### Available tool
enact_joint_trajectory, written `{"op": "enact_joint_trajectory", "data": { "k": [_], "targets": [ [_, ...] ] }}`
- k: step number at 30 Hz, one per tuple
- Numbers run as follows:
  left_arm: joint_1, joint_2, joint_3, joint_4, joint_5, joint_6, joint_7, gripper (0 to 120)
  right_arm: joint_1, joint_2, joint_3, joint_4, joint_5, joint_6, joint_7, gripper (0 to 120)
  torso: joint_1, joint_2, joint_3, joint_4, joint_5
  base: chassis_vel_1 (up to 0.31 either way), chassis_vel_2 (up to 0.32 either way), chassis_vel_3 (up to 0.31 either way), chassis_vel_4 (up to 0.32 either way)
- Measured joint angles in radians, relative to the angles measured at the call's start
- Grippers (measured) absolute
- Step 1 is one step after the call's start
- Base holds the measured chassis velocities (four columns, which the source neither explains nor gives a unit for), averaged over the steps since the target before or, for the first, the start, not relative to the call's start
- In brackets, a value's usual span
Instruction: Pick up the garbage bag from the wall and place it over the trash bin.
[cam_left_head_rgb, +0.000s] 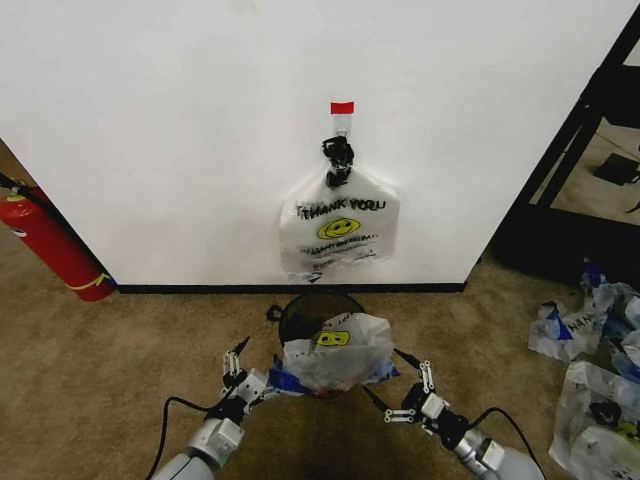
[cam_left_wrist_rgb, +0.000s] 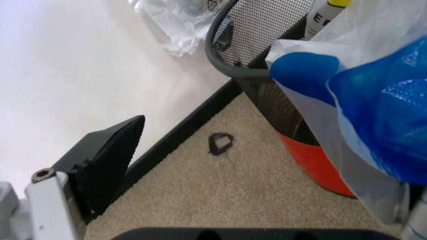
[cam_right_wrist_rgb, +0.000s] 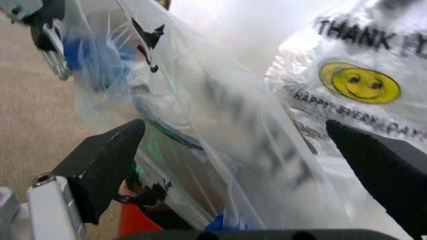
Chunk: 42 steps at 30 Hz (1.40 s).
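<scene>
Head view: garbage bag (cam_left_head_rgb: 335, 352) draped over trash bin (cam_left_head_rgb: 305, 310) by the wall's (cam_left_head_rgb: 180, 130) baseboard; left gripper (cam_left_head_rgb: 243, 368) and right gripper (cam_left_head_rgb: 407, 384) flank it, fingers spread (likely just released).

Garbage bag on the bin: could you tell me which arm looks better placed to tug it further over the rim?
Left, probably. The left gripper is open right beside the blue handle patch of the garbage bag at the trash bin rim; the right gripper, also open, stands slightly off.
</scene>
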<state>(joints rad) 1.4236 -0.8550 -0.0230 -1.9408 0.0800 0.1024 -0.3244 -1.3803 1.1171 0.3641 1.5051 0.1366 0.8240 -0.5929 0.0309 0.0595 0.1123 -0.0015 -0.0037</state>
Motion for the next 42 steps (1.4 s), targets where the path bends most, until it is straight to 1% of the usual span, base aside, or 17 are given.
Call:
{"op": "enact_joint_trajectory", "data": {
  "k": [5, 10, 12, 15, 16, 17, 22, 25, 31, 33, 38, 42],
  "targets": [
    [-0.003, 0.006, 0.009, 0.001, -0.002, 0.001, 0.0, 100, 0.045, -0.007, -0.016, -0.005, -0.049, 0.0, 0.008, 100, 0.0, 0.0, 0.0, 0.0, 0.0, 0.0, 0.0, 0.0, 0.0],
    [-0.012, 0.009, 0.025, 0.005, -0.003, 0.003, 0.0, 100, 0.096, -0.022, -0.062, 0.002, -0.031, -0.025, 0.052, 100, 0.0, 0.0, 0.0, -0.0001, 0.0, 0.0, 0.0, 0.0, 0.0],
    [-0.018, 0.009, 0.032, 0.012, -0.001, 0.003, 0.0, 100, 0.129, -0.03, -0.102, 0.01, 0.036, -0.064, 0.079, 100, 0.0, 0.0, 0.0, -0.0002, 0.0, 0.0, 0.0, 0.0, 0.0],
    [-0.024, 0.003, 0.04, 0.029, 0.011, 0.003, 0.0, 100, 0.181, -0.039, -0.177, 0.018, 0.179, -0.124, 0.111, 100, 0.0, 0.0, 0.0, 0.0002, 0.0001, 0.0, 0.0, 0.0, 0.0],
    [-0.024, 0.003, 0.04, 0.029, 0.011, 0.003, 0.0, 100, 0.181, -0.039, -0.177, 0.018, 0.179, -0.124, 0.111, 100, 0.0, 0.0, 0.0, 0.0002, 0.0001, 0.0, 0.0, 0.0, 0.0],
    [-0.027, 0.001, 0.043, 0.037, 0.019, 0.002, 0.0, 100, 0.197, -0.042, -0.2, 0.019, 0.224, -0.142, 0.125, 100, 0.0, 0.0, 0.0, 0.0001, 0.0001, 0.0, 0.0, 0.0, 0.0],
    [-0.034, -0.013, 0.053, 0.08, 0.042, -0.007, 0.0, 100, 0.273, -0.045, -0.282, -0.006, 0.362, -0.196, 0.198, 100, 0.0, 0.0, 0.0, 0.0, 0.0001, 0.0, 0.0, 0.0, 0.0],
    [-0.038, -0.02, 0.057, 0.091, 0.045, -0.01, 0.0, 100, 0.309, -0.035, -0.313, -0.034, 0.397, -0.21, 0.229, 100, 0.0, 0.0, 0.0, -0.0001, -0.0002, 0.0, 0.0, 0.0, 0.0],
    [-0.05, -0.029, 0.069, 0.105, 0.049, -0.011, 0.0, 100, 0.396, 0.015, -0.388, -0.126, 0.435, -0.235, 0.321, 100, 0.0, 0.0, 0.0, -0.0002, 0.0, 0.0, 0.0, 0.0, 0.0],
    [-0.05, -0.03, 0.07, 0.106, 0.049, -0.011, 0.0, 100, 0.405, 0.022, -0.395, -0.136, 0.435, -0.236, 0.329, 100, 0.0, 0.0, 0.0, 0.0, 0.0, 0.0, 0.0, 0.0, 0.0],
    [-0.045, -0.032, 0.072, 0.104, 0.061, -0.014, 0.001, 100, 0.465, 0.073, -0.424, -0.203, 0.407, -0.251, 0.404, 100, 0.0, 0.0, 0.0, -0.0001, 0.0001, 0.0, 0.0, 0.0, 0.0],
    [-0.041, -0.03, 0.071, 0.1, 0.071, -0.018, 0.004, 100, 0.477, 0.083, -0.428, -0.213, 0.401, -0.258, 0.431, 100, 0.0, 0.0, 0.0, 0.0001, -0.0001, 0.0, 0.0, 0.0, 0.0]
  ]
}}
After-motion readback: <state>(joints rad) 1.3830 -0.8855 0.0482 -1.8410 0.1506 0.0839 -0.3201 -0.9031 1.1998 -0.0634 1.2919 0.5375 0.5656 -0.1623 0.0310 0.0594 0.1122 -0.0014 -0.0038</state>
